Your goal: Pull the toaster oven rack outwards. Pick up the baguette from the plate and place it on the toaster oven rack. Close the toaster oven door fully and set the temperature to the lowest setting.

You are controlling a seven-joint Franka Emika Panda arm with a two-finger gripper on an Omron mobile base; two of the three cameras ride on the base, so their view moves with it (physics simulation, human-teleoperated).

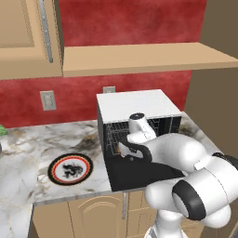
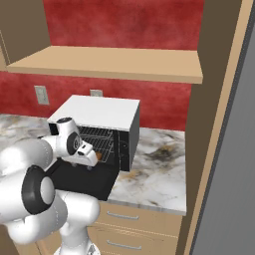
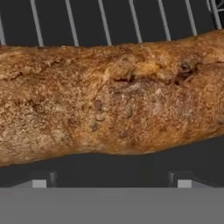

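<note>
The baguette (image 3: 109, 100) lies across the wires of the toaster oven rack (image 3: 100, 22), tan-brown and crusty. My gripper (image 3: 109, 183) is open just above it, with both fingertips (image 3: 39, 183) wide apart and clear of the crust. The toaster oven (image 1: 135, 102) stands on the counter with the toaster oven door (image 1: 139, 175) folded down flat. My hand (image 1: 132, 151) reaches over the door to the rack (image 1: 114, 135). A sliver of the baguette (image 2: 100, 156) shows beside my gripper (image 2: 92, 160). The plate (image 1: 69, 169) lies bare to the oven's left.
The marble counter (image 2: 159, 169) runs right of the oven to a tall wooden panel (image 2: 219, 124). A wooden shelf (image 1: 139, 58) and an upper cabinet (image 1: 28, 37) hang above. A wall outlet (image 1: 47, 100) sits on the red backsplash.
</note>
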